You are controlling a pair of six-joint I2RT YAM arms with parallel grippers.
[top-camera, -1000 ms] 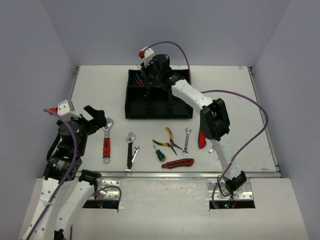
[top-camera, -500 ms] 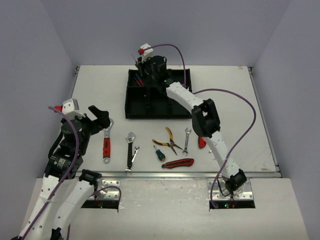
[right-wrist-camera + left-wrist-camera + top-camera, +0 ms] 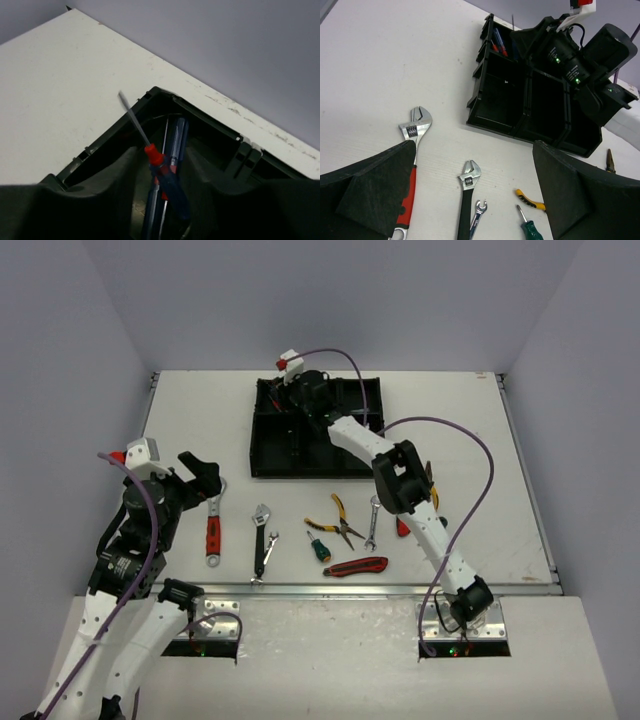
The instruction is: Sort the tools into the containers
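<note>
The black tray [image 3: 316,470] of containers stands at the table's far middle. My right gripper [image 3: 284,398] reaches down into its far-left compartment. In the right wrist view my right gripper [image 3: 160,156] is open, and a red-and-blue screwdriver [image 3: 167,177] lies tilted and loose between the fingers, above other screwdrivers [image 3: 176,134]. My left gripper [image 3: 204,478] hangs open and holds nothing, above the red-handled wrench [image 3: 213,527] [image 3: 415,127]. On the table lie a black-handled wrench [image 3: 261,538], a small spanner [image 3: 270,546], a green screwdriver [image 3: 319,548], yellow pliers [image 3: 343,519], a silver spanner [image 3: 373,522] and a red utility knife [image 3: 356,566].
A red tool [image 3: 402,528] is partly hidden under my right arm, and a second pair of pliers [image 3: 431,486] shows beside the arm. Grey walls close in the table at the back and on both sides. A metal rail [image 3: 380,589] runs along the near edge.
My right gripper moved left over the tray, dropped into the far-left compartment, and its jaws parted around the screwdriver. My left arm shifted slightly right early on, then held still.
</note>
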